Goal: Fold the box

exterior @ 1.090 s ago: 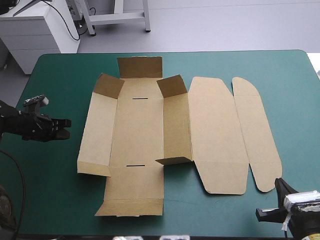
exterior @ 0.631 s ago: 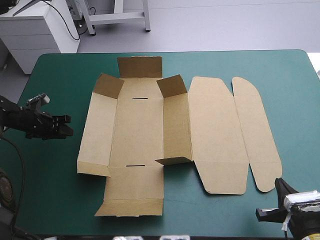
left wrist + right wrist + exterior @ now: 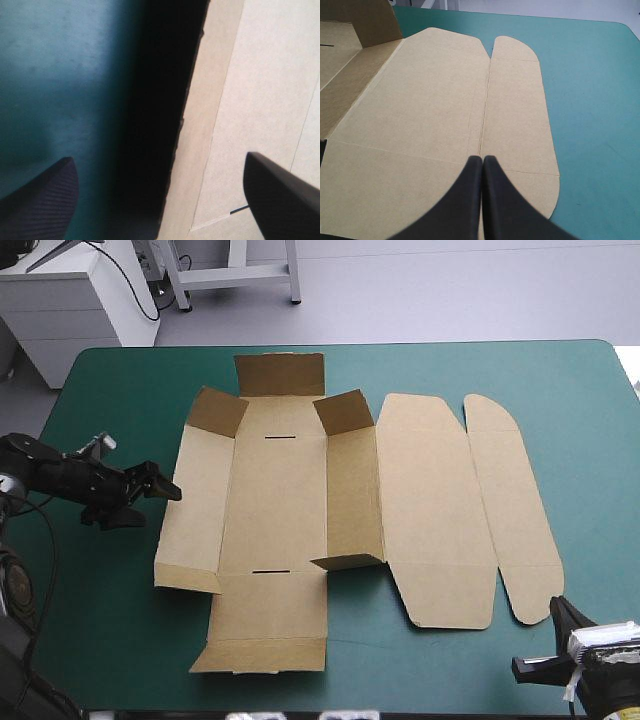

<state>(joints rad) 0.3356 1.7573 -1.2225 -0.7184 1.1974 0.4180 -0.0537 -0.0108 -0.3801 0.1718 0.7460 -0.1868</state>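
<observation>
Box [image 3: 275, 500] open on the table [image 3: 600, 440], corner flaps raised.
Left gripper [image 3: 165, 488] spread wide at its left edge; right gripper [image 3: 482, 159] clenched, empty.

The high view looks forward and down from above and behind, far enough back that the teal-green table [image 3: 600, 440] fills most of the frame, the brown box [image 3: 280, 490] at centre. The left wrist view hangs very close over the box's left edge, facing down past the left gripper [image 3: 157, 157]. The right wrist view looks low from the table's near right corner, past the right gripper [image 3: 482, 160], across the lid panel [image 3: 420, 100] and rounded flap [image 3: 517, 100], which the high view shows right of centre.
</observation>
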